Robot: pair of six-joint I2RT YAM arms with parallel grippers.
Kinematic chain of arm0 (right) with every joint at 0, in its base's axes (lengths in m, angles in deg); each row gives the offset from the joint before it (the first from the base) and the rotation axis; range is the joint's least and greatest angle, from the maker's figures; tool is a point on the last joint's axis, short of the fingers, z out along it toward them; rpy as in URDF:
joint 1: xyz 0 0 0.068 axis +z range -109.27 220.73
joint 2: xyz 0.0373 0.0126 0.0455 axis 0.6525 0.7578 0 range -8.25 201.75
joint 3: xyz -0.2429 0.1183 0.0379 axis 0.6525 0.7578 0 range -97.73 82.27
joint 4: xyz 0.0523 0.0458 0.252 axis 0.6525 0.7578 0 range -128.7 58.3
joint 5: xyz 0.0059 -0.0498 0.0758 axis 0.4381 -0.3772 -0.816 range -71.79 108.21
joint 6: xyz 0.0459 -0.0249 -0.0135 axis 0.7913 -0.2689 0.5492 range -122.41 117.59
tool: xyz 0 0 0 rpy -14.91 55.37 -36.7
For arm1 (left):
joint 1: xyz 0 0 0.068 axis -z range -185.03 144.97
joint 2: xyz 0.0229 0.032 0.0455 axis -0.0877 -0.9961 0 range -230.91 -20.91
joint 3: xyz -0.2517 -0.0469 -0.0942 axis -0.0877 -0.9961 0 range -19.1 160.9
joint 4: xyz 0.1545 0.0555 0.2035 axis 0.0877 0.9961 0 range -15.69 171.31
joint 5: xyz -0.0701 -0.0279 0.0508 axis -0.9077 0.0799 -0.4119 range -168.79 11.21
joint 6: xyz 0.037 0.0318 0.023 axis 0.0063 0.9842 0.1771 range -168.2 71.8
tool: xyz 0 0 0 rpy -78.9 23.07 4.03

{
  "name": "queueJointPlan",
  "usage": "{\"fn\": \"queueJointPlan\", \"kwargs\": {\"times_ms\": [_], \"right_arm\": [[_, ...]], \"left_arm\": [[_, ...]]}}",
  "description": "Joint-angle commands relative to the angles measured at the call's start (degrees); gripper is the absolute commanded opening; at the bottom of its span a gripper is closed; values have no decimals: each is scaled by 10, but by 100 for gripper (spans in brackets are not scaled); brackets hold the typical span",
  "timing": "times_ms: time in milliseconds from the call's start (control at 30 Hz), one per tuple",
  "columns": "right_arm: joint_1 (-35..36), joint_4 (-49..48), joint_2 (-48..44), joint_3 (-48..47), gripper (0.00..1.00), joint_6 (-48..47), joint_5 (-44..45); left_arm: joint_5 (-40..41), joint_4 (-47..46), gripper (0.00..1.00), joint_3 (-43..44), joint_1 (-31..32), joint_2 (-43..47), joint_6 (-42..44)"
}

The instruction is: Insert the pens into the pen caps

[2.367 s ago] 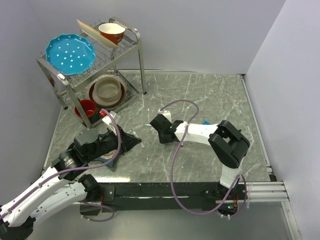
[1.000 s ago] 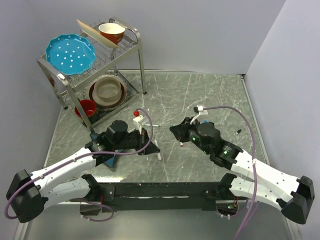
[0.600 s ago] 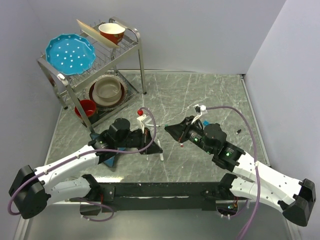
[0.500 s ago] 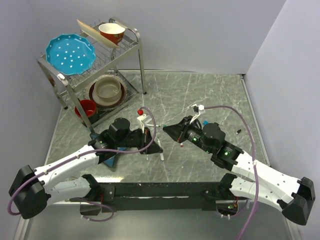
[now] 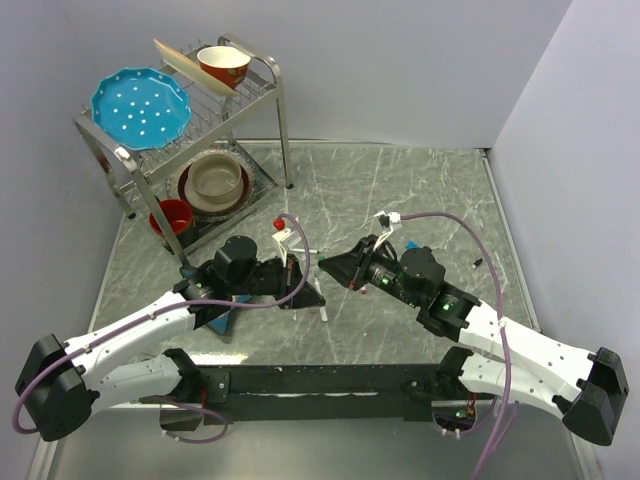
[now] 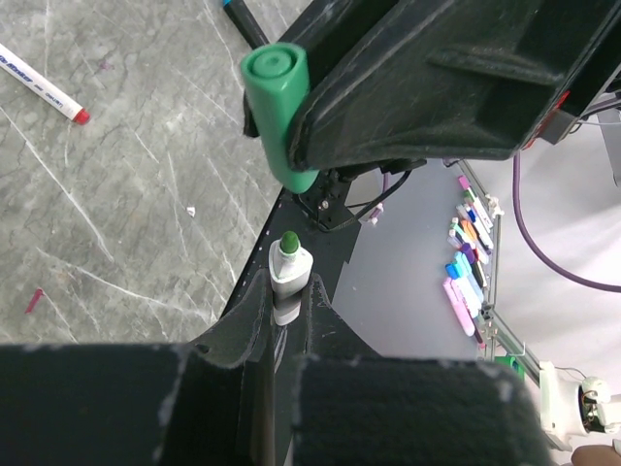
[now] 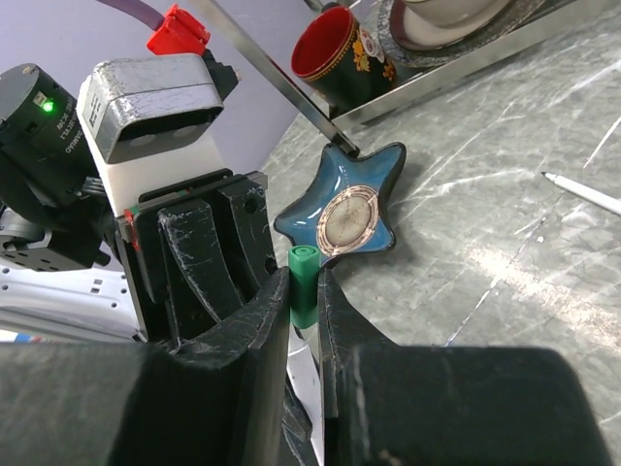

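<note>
My left gripper (image 6: 288, 291) is shut on a white pen (image 6: 289, 275) whose green tip points away from the camera. My right gripper (image 7: 304, 291) is shut on a green pen cap (image 7: 304, 283). In the left wrist view that cap (image 6: 277, 116) hangs just beyond the pen tip, with a gap between them. In the top view the two grippers (image 5: 312, 292) (image 5: 330, 266) face each other tip to tip above the table's middle. A white pen with a red tip (image 6: 44, 83) and a dark pen with a blue end (image 6: 245, 17) lie on the table.
A blue star-shaped dish (image 7: 344, 209) lies on the table behind my left gripper. A red mug (image 7: 335, 58) stands in the metal dish rack (image 5: 200, 120), which holds bowls and a blue plate. Another white pen (image 5: 322, 308) lies near the middle. A small dark piece (image 5: 478, 263) sits at the right.
My right gripper has risen with the green cap, closing on the left gripper's pen tip. The left gripper has come down a little.
</note>
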Motion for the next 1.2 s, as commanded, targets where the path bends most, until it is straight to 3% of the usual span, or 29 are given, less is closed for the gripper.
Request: {"fn": "queueJointPlan", "kwargs": {"times_ms": [0,1167], "right_arm": [[9,-35,4,-11,5,5,-7],[27,-12,20,-45,4,-7,3]], "left_arm": [[-18,-24,1,10,3,11,14],[-27,-33,1,5,3,2,13]]}}
